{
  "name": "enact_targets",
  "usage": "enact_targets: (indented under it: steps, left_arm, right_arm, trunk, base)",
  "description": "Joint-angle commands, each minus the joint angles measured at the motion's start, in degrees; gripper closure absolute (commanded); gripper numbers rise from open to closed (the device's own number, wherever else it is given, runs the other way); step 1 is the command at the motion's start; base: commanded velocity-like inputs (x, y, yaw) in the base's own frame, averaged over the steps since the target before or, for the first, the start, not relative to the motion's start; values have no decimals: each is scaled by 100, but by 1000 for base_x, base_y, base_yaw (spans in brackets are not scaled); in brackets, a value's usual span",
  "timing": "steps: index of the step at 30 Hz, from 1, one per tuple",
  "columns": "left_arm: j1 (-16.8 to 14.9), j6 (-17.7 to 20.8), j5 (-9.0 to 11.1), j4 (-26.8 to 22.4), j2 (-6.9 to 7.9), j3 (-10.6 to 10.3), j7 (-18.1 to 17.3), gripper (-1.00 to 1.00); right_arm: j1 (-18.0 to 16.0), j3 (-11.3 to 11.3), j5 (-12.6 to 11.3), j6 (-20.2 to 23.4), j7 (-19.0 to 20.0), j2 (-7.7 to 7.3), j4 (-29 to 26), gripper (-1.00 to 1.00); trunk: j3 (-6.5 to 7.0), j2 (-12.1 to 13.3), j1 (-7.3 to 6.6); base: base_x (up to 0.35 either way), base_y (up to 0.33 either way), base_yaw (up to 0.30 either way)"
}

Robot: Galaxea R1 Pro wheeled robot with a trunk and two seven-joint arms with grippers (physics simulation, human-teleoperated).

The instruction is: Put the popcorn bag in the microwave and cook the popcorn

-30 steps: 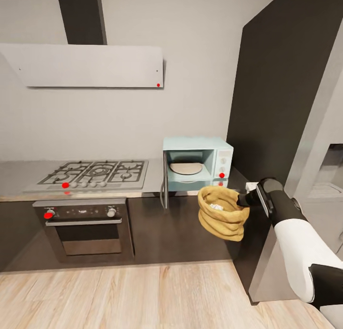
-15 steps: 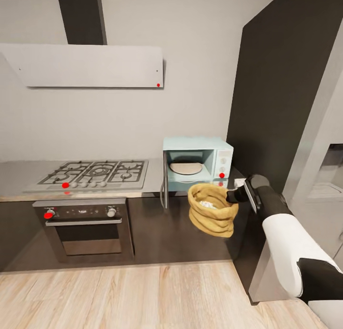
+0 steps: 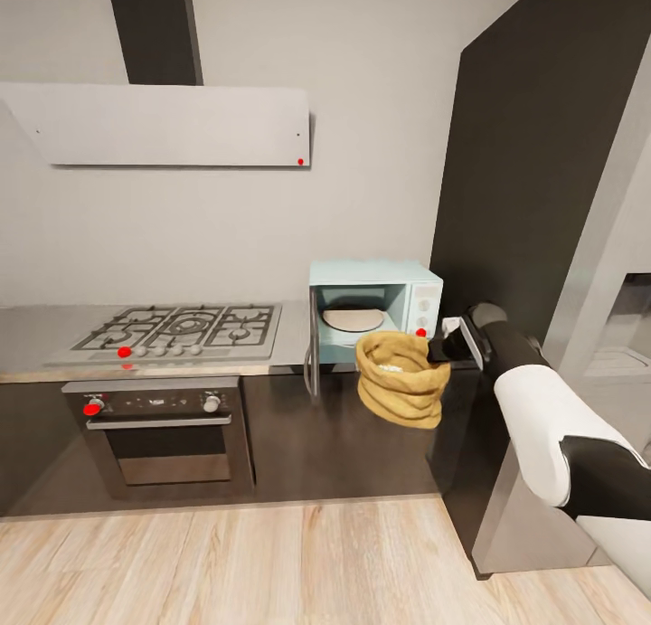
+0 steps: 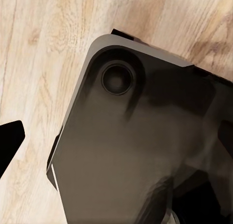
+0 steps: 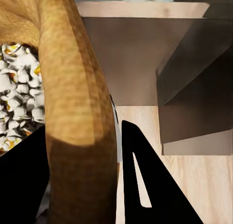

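Tan sacking up front: the popcorn bag (image 3: 399, 380) hangs in the air off the right pincer (image 3: 437, 349), just in front of and a little below the mouth of the microwave (image 3: 375, 311). That pincer is clamped on the bag's rim at its right side. The right wrist view makes it plain, one black finger (image 5: 155, 185) outside the folded rim and a dark mass inside it. That same view brings in the popcorn (image 5: 17, 105), whitish kernels with yellow flecks packed in the bag's mouth, which from the head camera is just a pale patch.

The microwave's door (image 3: 312, 349) swings out to its left, edge-on to us, and a round pale turntable (image 3: 353, 319) lies bare inside. White knobs and a red dot run down its side panel (image 3: 422, 310); any lettering there is too small to read. It sits on the grey counter (image 3: 289, 345), beside the steel gas hob (image 3: 181, 329). Below that, the dark built-in oven (image 3: 163, 426) carries a small mark between its knobs, unreadable.

Over on the left wrist view: a dark rounded base plate (image 4: 141, 136) above the wood-plank floor (image 4: 43, 54), with a black fingertip (image 4: 9, 139) at the frame edge. Whether the left pincer is open or closed, I cannot tell.
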Motion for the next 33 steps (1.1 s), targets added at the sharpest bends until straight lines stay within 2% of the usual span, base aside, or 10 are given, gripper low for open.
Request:
enact_targets:
  steps: [1,11,14,18,30,33]
  left_arm:
    - [-1,-12,-1,-4,-2,26,14,-100]
    - [-1,-12,12,-9,-2,29,19,-100]
    - [-1,-12,13,-2,-2,28,15,-100]
    - [-1,-12,8,4,-2,25,13,-100]
    - [-1,-12,7,5,-2,26,12,-100]
    - [-1,-12,7,5,-2,26,12,-100]
  right_arm:
    - [-5,-23,61,15,56,1,-32,100]
    - [-5,-38,46,15,64,4,-97,100]
    - [-5,-35,42,15,67,20,-368,100]
    - [-5,-32,41,15,67,27,-559,100]
    - [-5,-29,51,15,56,52,-570,100]
    - [-5,-14,57,15,51,137,-573,100]
  trunk:
    - [-7,-4,0]
    - [-7,-4,0]
    - [-7,-4,0]
    - [-7,-4,0]
    - [-7,-4,0]
    - [-7,-4,0]
  base:
    - [0,0,0]
    - [0,0,0]
    - [35,0,0]
    - [246,0,0]
    - [301,0,0]
    - [298,0,0]
